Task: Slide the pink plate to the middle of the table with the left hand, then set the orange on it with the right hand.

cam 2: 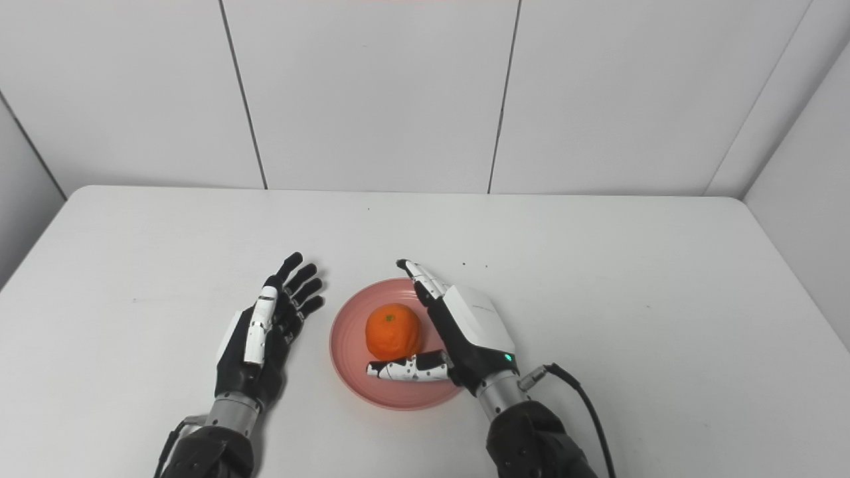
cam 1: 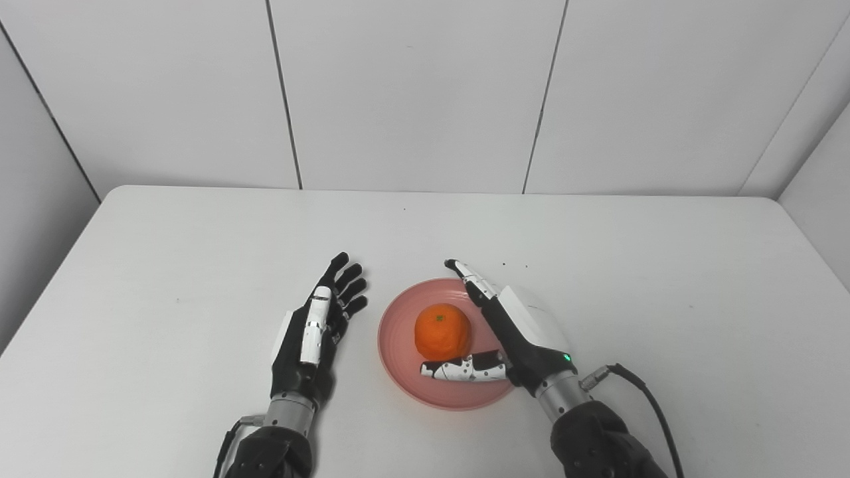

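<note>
- Plate and orange share the near middle of the white bench (cam 1: 199,265), which is the largest thing before us; its surface carries a few dark specks beyond the plate.
- Next in size, the pink plate (cam 1: 398,345) lies flat between our two arms, so we judge the sliding step done.
- Our right robot hand (cam 1: 505,332) lies over the plate's right side, fingers (cam 1: 475,282) stretched along the far side of the fruit and thumb (cam 1: 461,368) reaching across its near side; it is spread wide and seems not to press on the fruit.
- Our left robot hand (cam 1: 319,325) sits just beside the plate's left rim, apart from it, fingers splayed and holding nothing.
- Smallest, the orange (cam 1: 443,330) sits on the plate close to its centre.
- We judge the placing step at its end: the next move calls for lifting the right robot hand up and away without nudging the round fruit, which could roll.
</note>
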Action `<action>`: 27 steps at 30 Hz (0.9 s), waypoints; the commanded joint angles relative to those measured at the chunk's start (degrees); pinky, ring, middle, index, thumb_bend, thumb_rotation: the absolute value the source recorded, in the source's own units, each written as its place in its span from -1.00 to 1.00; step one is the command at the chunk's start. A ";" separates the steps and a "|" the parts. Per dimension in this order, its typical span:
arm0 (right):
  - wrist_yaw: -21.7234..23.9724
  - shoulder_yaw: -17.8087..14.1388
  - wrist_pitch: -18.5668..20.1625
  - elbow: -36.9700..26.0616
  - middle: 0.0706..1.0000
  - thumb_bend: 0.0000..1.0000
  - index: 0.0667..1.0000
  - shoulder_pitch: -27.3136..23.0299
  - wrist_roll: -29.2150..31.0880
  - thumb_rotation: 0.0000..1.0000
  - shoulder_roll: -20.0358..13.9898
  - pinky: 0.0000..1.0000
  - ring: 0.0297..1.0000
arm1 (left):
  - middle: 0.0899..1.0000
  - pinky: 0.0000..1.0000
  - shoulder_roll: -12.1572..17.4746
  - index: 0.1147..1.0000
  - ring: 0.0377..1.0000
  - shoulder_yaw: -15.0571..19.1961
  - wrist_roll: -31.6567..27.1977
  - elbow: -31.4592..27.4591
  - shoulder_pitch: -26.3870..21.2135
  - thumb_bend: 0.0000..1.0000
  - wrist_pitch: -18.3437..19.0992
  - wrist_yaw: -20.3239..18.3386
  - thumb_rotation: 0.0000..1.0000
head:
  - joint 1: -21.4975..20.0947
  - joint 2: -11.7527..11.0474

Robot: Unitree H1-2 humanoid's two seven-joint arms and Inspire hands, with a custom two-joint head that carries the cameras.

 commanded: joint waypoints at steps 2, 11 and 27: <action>-4.89 -3.54 -5.54 -4.22 0.88 1.00 0.87 -0.38 2.64 -0.11 1.41 0.66 0.81 | 0.79 0.77 -0.15 0.77 0.79 0.08 -0.71 -1.51 -0.33 -0.22 0.47 -0.22 1.00 | -0.16 -0.05; -9.27 -9.86 -3.11 -9.31 0.85 0.82 0.87 4.88 5.66 0.77 6.59 0.69 0.81 | 0.79 0.77 -0.18 0.76 0.79 -0.06 -0.20 -2.22 -0.02 -0.23 0.59 0.06 1.00 | -0.21 -0.01; -8.47 -18.10 -5.37 -5.00 1.00 0.08 0.99 9.77 27.45 1.00 11.84 0.97 0.99 | 0.97 0.93 0.11 0.96 0.93 -1.25 1.23 -5.69 0.84 -0.20 4.19 0.59 1.00 | -0.48 -0.91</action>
